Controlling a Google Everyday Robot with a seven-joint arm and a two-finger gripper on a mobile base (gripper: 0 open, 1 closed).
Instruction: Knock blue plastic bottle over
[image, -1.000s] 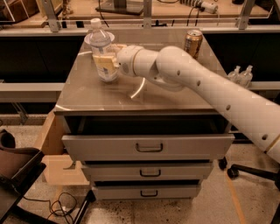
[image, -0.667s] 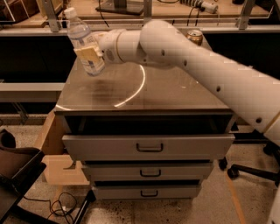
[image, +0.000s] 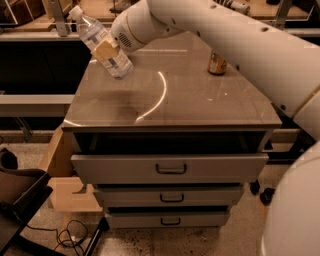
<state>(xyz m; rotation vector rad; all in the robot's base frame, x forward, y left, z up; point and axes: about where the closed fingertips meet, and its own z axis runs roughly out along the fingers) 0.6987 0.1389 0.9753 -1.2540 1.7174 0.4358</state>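
The blue plastic bottle (image: 91, 31) is clear with a white cap and a pale label. It leans steeply over the far left corner of the cabinet top (image: 200, 102), cap pointing up and to the left, base well above the surface. My gripper (image: 107, 50) is against the bottle's middle, at the end of the white arm (image: 210, 25) that reaches in from the right. The gripper's tan part covers the bottle's mid section. The gold can (image: 217, 63) stands upright at the far right, partly behind the arm.
The cabinet has three drawers (image: 170, 169) with dark handles below the top. A cardboard box (image: 56, 156) sits at its left side, with a dark chair (image: 20, 192) and cables on the floor. Dark shelving runs behind the cabinet.
The bottle stood upright a second ago and now leans far over to the left. My arm has swung left with the gripper staying against the bottle.
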